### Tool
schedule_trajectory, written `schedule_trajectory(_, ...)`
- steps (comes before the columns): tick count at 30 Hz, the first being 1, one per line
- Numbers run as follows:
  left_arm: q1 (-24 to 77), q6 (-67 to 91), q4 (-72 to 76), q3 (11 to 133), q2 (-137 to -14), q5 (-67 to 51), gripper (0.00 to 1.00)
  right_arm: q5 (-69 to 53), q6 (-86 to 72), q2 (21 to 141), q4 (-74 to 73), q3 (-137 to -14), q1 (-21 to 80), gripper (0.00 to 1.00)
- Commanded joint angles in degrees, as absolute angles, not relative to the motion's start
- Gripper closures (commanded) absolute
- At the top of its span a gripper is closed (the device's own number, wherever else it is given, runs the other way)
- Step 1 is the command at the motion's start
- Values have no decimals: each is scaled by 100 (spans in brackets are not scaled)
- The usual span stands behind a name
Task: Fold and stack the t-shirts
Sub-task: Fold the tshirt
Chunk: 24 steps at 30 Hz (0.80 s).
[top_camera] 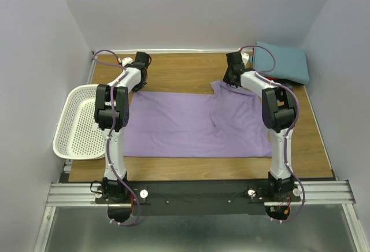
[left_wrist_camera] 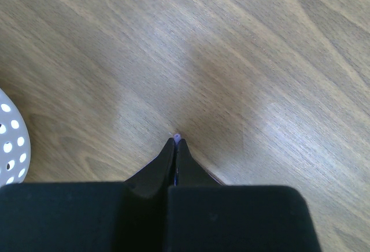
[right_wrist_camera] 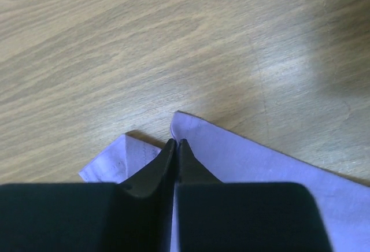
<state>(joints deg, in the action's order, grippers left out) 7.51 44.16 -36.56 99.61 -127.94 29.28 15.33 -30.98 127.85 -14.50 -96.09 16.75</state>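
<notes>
Top external view showed the purple shirt [top_camera: 191, 125] spread flat, reaching from both jaws back toward the arm bases. Left jaws were pressed together with a lavender speck pinched at their tips. Right jaws were closed on the shirt's far edge, beside a corner of cloth. Beyond both jaws lay bare wooden worktop [top_camera: 179, 70] up to the back wall. A basket [top_camera: 78, 125] sat left of the left jaws and a folded teal shirt [top_camera: 283, 61] right of the right jaws. Grey walls closed three sides.

Overhead rear view over whole table [top_camera: 185, 73]; two wrist close-ups down onto it.
</notes>
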Motion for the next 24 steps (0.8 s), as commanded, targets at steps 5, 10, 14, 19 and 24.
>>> schedule_trajectory(5,694,4395,-3665,9888,-12709,2830,100,2046,-2989,12587,-1389,-9483,1644,100)
schedule_trajectory(10,686,4342,-3665,10019,-12621,2769,100,2452,-2690,12138,-1415,-9448,1643,100)
schedule_trajectory(14,633,4307,-3639,10046,-12551,2681,100,2759,-2549,11735,-1494,-9352,1644,100)
schedule_trajectory(19,545,4272,-3612,10072,-12454,2549,100,3120,-2435,11242,-1547,-9027,1626,100)
schedule_trajectory(24,510,4228,-3568,9958,-12296,2470,100,3339,-2443,10636,-1608,-8474,1608,99)
